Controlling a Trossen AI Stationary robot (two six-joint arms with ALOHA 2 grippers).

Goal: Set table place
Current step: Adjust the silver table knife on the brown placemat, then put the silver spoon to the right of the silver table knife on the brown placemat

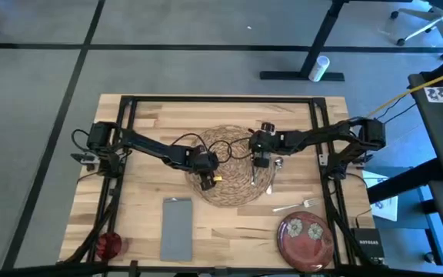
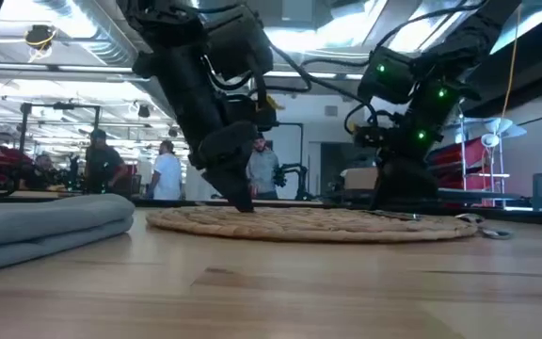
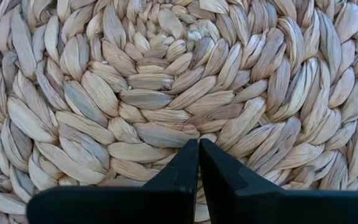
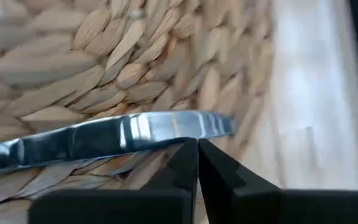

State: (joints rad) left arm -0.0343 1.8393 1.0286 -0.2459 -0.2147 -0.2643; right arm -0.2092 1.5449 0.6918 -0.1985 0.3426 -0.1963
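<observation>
Both grippers down on the straw mat [image 1: 233, 171] — mid-desk.

Left gripper [image 3: 198, 163] sits near the mat's middle, fingers pressed together on nothing. Right gripper [image 4: 197, 155] has its fingers closed too, right by a silver knife [image 4: 104, 140] on the mat's edge. Napkin [image 1: 178, 228], fork [image 1: 297, 205], red plate [image 1: 305, 238] and cup [image 1: 108, 245] lie on the desk [image 1: 229, 115] nearer the front.

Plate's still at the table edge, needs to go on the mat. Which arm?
Right, probably. The plate sits at the table's near right corner, on the right arm's side. Right end effector is over the mat's right part; left end effector is at mat centre, farther off.
</observation>
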